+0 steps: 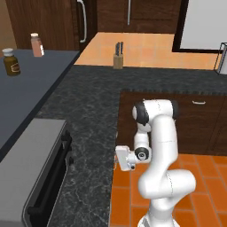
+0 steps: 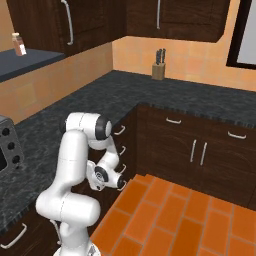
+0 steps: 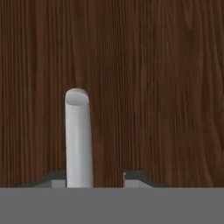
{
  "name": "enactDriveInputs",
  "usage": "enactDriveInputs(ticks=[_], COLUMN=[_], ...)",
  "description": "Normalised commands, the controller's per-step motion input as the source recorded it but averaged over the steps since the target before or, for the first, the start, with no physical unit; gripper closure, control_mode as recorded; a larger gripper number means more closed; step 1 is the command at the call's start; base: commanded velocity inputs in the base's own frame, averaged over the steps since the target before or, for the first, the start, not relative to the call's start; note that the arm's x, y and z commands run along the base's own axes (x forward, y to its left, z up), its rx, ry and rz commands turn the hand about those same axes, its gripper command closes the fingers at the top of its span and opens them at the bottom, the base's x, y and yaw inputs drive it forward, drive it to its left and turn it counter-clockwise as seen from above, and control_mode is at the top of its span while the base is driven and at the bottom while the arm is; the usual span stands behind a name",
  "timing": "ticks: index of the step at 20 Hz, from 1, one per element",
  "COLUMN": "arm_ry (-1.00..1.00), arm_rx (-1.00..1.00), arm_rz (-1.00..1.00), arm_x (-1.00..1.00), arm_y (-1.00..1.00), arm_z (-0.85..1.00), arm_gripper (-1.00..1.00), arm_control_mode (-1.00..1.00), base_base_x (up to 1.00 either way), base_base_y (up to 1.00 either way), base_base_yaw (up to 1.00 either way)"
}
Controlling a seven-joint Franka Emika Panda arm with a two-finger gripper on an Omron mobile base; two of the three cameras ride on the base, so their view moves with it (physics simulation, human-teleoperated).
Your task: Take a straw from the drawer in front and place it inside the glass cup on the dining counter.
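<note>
Nearby, knife block (image 1: 118,56) on countertop (image 1: 93,106).

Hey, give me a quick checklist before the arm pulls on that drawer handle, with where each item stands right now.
1. End effector at the drawer front: ok.
2. Silver handle between the fingertips: ok, near the left one.
3. Jaws closed firmly on the handle: not ok.
4. Drawer opened: not ok, front looks flush.
5. Orange floor behind the arm free for pulling back: ok.
6. Straw located: cannot tell.
</note>
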Motion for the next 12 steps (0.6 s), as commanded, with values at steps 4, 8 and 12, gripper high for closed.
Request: enactDriveInputs(ticks=[4,8,12], arm_ry=[0.00,0.00,0.00], arm_rx=[0.00,0.02,0.03], arm_rz=[0.00,0.00,0.00], arm_x=[-0.31,-0.41,-0.43], arm_y=[-0.61,-0.97,-1.00], arm_z=[0.05,0.04,0.05], arm_gripper=[1.00,1.00,1.00], arm_control_mode=[-1.00,-1.00,-1.00], base_base_x=[0.00,0.00,0.00], base_base_y=[0.00,0.00,0.00], base_base_yaw=[0.00,0.00,0.00])
